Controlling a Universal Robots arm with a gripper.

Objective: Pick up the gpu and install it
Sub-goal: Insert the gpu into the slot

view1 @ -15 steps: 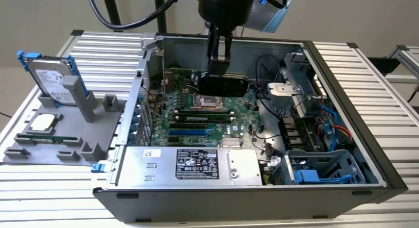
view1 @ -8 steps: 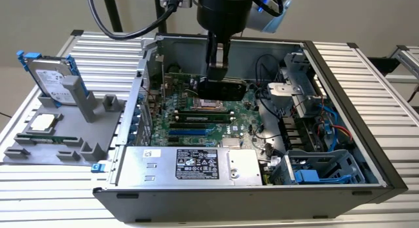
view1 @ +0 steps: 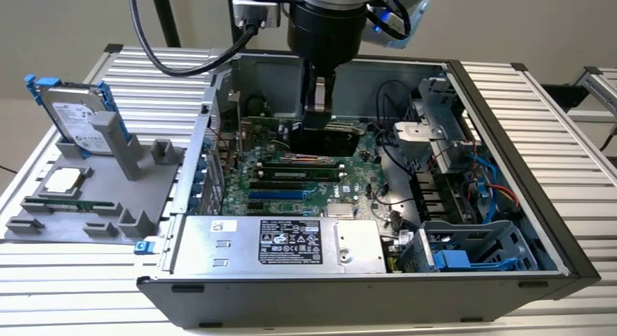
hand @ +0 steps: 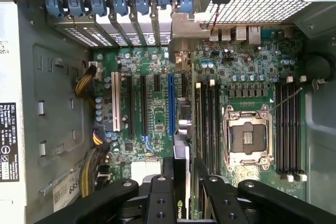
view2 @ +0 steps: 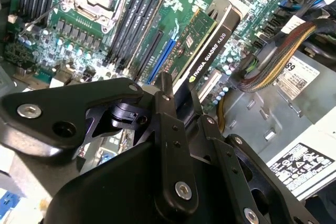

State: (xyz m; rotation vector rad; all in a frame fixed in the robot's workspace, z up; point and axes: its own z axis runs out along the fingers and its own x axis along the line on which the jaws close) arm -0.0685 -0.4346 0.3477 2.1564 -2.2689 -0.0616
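- One slatted metal surface (view1: 540,112) carries everything: the open computer case under the claw, and off toward the exterior view's left a grey parts holder.
- Open-sided, the computer case (view1: 501,274) lies flat so the arm can come straight down into it; the claw hangs inside, over the middle of the board.
- Below the claw lies the green motherboard (hand: 247,72), face up, with its expansion slots, RAM slots and bare CPU socket (hand: 248,136) exposed.
- Near the front edge of the case, well clear of the claw, sits the silver power supply (view1: 289,242).
- Off to the side, the grey parts holder (view1: 72,206) props a silver hard drive with blue rails (view1: 75,115) upright, presumably so it can be gripped by its edges.
- Clamped between the fingers is the gpu (view2: 210,45), held on edge with its black shroud on one face and green card on the other. That edge-down hold suits a card that must enter a slot vertically.
- Its lower edge is still well above the slots beside the blue expansion slot (hand: 170,103); it is not yet seated.
- Closed on the card, the claw (hand: 184,192) pinches it from both faces, keeping it square to the board.
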